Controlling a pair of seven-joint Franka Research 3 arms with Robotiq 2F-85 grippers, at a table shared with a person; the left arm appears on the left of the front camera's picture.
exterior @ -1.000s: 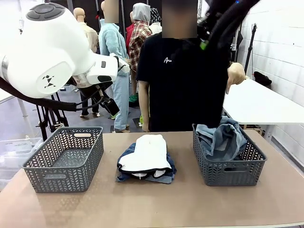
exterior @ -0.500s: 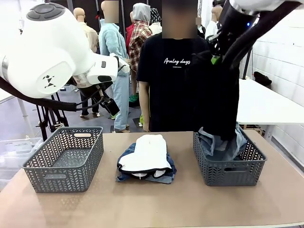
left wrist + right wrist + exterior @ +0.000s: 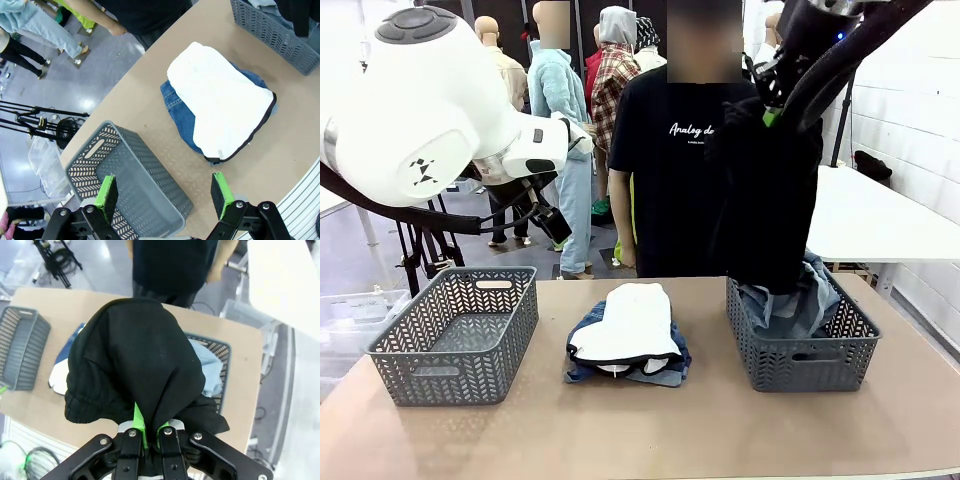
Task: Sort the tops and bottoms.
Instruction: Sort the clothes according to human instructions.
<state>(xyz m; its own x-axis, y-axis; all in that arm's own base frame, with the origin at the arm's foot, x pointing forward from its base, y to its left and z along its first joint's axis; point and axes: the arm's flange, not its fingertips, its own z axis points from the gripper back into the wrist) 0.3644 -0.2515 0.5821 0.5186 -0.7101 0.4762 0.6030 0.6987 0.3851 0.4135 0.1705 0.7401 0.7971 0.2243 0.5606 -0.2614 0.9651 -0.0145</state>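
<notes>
**Item: black top** [image 3: 770, 200]. Location: hung at full length from the right gripper [image 3: 147, 432], raised high over the right basket [image 3: 800, 362]. Its lower edge reached about the basket's rim. Whether it touched the denim pieces [image 3: 812, 300] lying inside could not be told from the front view. Hold: the right gripper's jaws were clamped tight on a pinch of cloth at the top, with the rest draped loose below.
Handling, as judged: soft, limp, bulky but light. With no stiffness, it would likely swing with any move and spread on release. A pinch on a gathered fold seemed adequate; a single thin layer might slip out.

**Item: white top** [image 3: 632, 318]. Location: folded, at the middle of the table [image 3: 650, 430], resting on the denim shorts [image 3: 588, 328].
Handling, as judged: soft and light. Best taken at a folded edge, shallow enough to leave the shorts behind.

**Item: denim shorts.** Handling, as judged: heavier and stiffer. The waistband or a seam looked the firmest place to grip.

**Left gripper** [image 3: 164, 192]: jaws wide apart, holding nothing, poised above the left basket [image 3: 145, 170], which held no garment.
</notes>
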